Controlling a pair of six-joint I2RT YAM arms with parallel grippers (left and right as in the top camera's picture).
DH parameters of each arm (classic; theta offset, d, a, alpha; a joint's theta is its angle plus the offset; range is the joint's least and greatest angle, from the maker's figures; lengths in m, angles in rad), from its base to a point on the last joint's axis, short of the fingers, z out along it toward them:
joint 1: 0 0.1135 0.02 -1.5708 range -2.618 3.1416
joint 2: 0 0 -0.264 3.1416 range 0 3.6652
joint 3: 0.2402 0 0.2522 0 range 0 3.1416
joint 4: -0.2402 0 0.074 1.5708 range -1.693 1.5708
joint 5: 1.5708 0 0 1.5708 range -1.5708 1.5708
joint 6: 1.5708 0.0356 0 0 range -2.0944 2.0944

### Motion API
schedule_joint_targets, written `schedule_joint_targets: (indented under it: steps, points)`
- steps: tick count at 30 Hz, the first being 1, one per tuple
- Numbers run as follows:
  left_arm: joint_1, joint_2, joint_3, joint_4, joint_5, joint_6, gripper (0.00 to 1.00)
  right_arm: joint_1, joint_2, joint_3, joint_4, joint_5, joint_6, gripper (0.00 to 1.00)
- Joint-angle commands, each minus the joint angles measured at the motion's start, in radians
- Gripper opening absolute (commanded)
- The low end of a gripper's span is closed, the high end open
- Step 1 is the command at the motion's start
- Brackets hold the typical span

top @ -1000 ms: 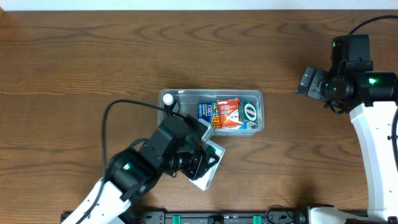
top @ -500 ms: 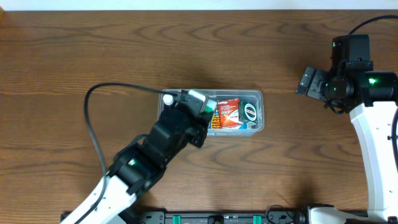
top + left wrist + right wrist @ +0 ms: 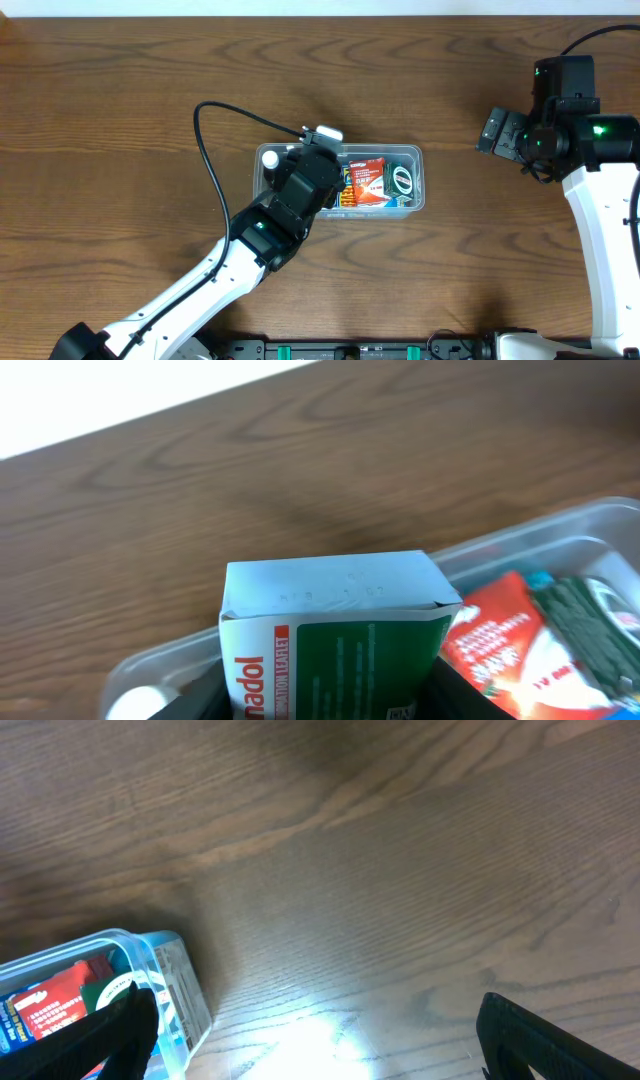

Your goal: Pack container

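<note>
The clear plastic container (image 3: 416,153) sits mid-table and holds a red packet (image 3: 368,181), a dark green box with a round white label and a small white cap (image 3: 270,159). My left gripper (image 3: 316,152) grips a green and white medicine box (image 3: 335,630) and holds it over the container's left half (image 3: 600,525). The box's white end (image 3: 328,132) shows past the fingers. My right gripper (image 3: 497,133) is open and empty, well to the right of the container (image 3: 180,980), with its two fingers (image 3: 315,1040) spread above bare wood.
A black cable (image 3: 215,135) loops from my left arm over the table to the left of the container. The table's far edge meets a white wall (image 3: 120,400). A bright glare patch (image 3: 320,1040) lies on the wood under my right gripper.
My left gripper has carried the medicine box from above the table in front of the container back over the container's left half. The right arm has not moved.
</note>
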Motion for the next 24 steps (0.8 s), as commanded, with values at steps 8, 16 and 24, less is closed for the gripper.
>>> schedule_joint_targets:
  steps: [8,16,24]
  points:
    - [-0.001,-0.005,0.016,-0.079,-0.085,-0.179,0.45,-0.004,0.005,0.001,-0.001,0.004,0.003,0.99]
    - [-0.001,-0.003,0.016,-0.113,-0.084,-0.244,0.45,-0.004,0.005,0.001,-0.001,0.004,0.003,0.99]
    - [0.002,0.005,0.016,-0.114,-0.084,-0.254,0.51,-0.004,0.005,0.001,-0.001,0.004,0.003,0.99]
